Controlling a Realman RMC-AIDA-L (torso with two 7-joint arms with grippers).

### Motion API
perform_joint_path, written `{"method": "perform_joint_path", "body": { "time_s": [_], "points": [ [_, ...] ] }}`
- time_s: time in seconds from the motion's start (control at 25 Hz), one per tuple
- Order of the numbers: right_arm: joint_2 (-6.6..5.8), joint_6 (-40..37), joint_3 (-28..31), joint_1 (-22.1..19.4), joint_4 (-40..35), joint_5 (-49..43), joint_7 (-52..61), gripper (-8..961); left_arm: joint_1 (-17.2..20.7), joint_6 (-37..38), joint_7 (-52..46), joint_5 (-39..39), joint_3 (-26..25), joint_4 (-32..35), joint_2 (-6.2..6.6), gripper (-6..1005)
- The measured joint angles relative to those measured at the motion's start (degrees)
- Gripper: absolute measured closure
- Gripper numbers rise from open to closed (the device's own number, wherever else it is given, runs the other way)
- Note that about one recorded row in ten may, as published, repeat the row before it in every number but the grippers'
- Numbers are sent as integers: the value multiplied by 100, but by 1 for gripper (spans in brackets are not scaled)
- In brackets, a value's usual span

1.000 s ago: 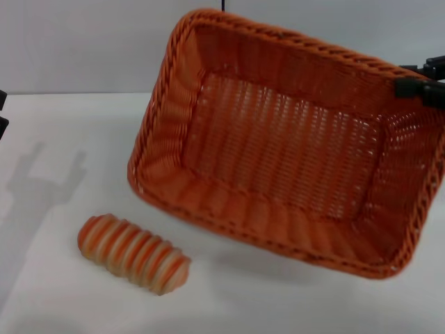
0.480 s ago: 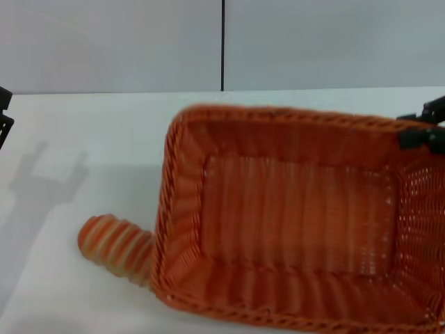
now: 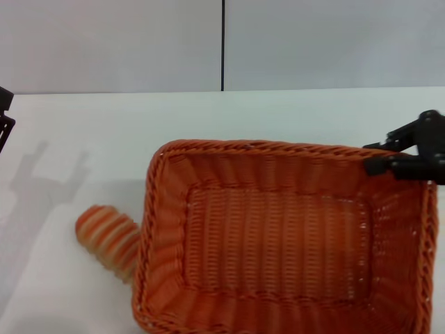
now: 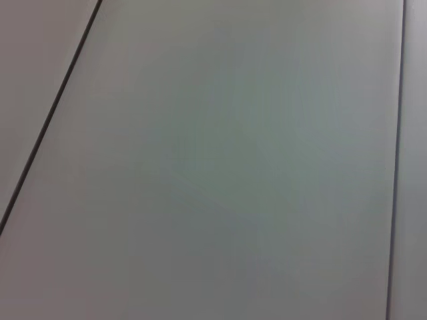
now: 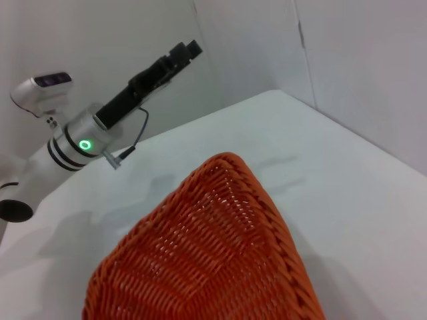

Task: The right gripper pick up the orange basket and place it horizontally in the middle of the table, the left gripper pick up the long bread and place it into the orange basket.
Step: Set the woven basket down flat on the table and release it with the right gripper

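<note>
The orange basket [image 3: 165, 209] lies lengthwise across the table [image 3: 90, 125], its opening facing up and its near edge running out of the head view. My right gripper [image 3: 377, 163] is shut on the braided rim at the basket's far right corner. The long bread [image 3: 104, 233], striped orange and cream, lies left of the basket, and the basket's left rim hides its right end. My left gripper [image 3: 4, 118] hangs raised at the far left edge, away from both. The right wrist view shows the basket's inside and the left gripper [image 5: 185, 52] open in the air.
A pale grey wall with a dark vertical seam [image 3: 223, 45] backs the table. The left arm's forked shadow [image 3: 49, 174] falls on the table's left part. The left wrist view shows only wall panels [image 4: 213, 160].
The basket has come down from a tilted, raised pose to level and low, shifting toward the near side. Its left rim now covers the bread's right end. The left gripper has stayed put.
</note>
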Motion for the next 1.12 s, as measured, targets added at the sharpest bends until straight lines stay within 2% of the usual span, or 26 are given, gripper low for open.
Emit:
{"method": "perform_joint_path", "body": {
  "time_s": [0.16, 0.6, 0.92, 1.12],
  "points": [
    [160, -235, -5, 130, -98, -238, -65, 788, -8, 0, -7, 0, 0, -3, 0, 169],
    [381, -879, -356, 557, -411, -265, -193, 789, -77, -7, -9, 0, 9, -3, 0, 170],
    [415, -990, -448, 701, -448, -208, -252, 789, -52, -8, -18, 0, 10, -3, 0, 170],
    [399, -847, -341, 527, -297, -197, -228, 788, -33, -7, -20, 0, 10, -3, 0, 170]
  ]
}}
